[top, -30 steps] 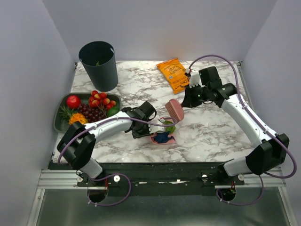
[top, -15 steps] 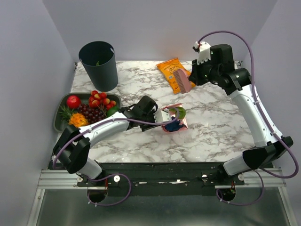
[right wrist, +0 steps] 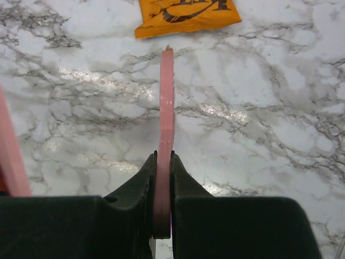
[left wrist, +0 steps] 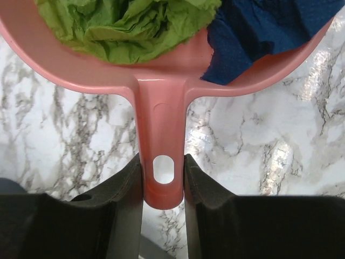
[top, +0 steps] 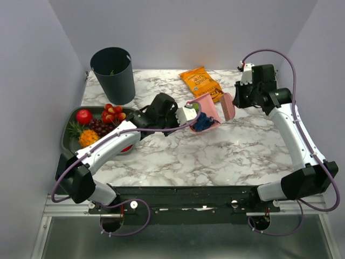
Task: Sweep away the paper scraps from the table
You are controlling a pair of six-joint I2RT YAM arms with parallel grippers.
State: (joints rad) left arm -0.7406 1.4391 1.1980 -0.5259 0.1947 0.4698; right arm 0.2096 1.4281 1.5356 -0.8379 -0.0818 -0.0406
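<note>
Two paper scraps [left wrist: 129, 27] in dustpan [left wrist: 81, 70], left wrist view; left fingers [left wrist: 121, 216] pinch handle [left wrist: 161, 140]; right fingers [right wrist: 226, 226] pinch brush [right wrist: 166, 108]

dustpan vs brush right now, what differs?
The dustpan sits in the left gripper, the brush in the right gripper. The dustpan carries green and blue scraps; the brush carries nothing. The dustpan is a wide scoop; the brush is narrow and flat. Both are pink and clamped.
</note>
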